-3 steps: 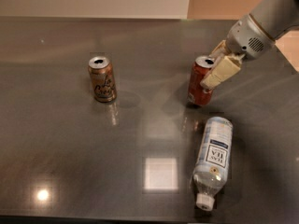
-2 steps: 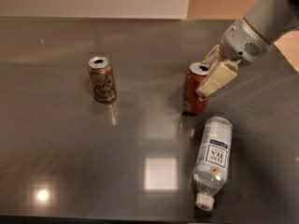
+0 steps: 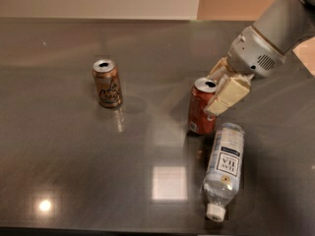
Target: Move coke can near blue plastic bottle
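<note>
The coke can (image 3: 199,109) is red with a silver top and stands upright right of the table's middle. My gripper (image 3: 213,91) reaches in from the upper right and is shut on the can's upper part, one cream finger (image 3: 227,94) in front and the other behind it. The blue plastic bottle (image 3: 224,168) lies on its side just below and right of the can, white cap toward the front edge. The can's base is very close to the bottle's far end.
A brown-orange can (image 3: 107,83) stands upright to the left on the dark glossy table (image 3: 74,171). The table's front edge runs along the bottom. A pale wall lies beyond the far edge.
My gripper has moved the coke can forward and slightly left, closer to the bottle's far end. The bottle and the brown-orange can have not moved.
</note>
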Motion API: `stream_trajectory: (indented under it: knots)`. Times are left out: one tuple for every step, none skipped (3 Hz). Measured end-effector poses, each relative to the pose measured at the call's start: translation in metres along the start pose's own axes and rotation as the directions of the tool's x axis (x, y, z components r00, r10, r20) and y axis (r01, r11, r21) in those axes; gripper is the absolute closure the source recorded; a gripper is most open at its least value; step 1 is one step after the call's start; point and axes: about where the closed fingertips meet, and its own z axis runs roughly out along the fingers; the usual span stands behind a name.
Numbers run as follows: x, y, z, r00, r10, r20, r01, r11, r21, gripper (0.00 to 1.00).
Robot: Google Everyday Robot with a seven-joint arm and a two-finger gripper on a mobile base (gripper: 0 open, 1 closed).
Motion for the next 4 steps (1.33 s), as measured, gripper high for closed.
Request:
stream_trajectory:
  knots:
    - [-0.004, 0.014, 0.001, 1.000, -0.028, 0.013, 0.028, 0.9996, 0.005, 0.83]
    - [-0.005, 0.022, 0.003, 0.999, -0.048, 0.018, 0.047, 0.9988, 0.013, 0.59]
    - [-0.006, 0.026, 0.004, 0.998, -0.058, 0.020, 0.058, 0.9982, 0.016, 0.36]
    - [0.002, 0.025, 0.013, 0.999, -0.051, 0.005, 0.051, 0.9986, 0.016, 0.12]
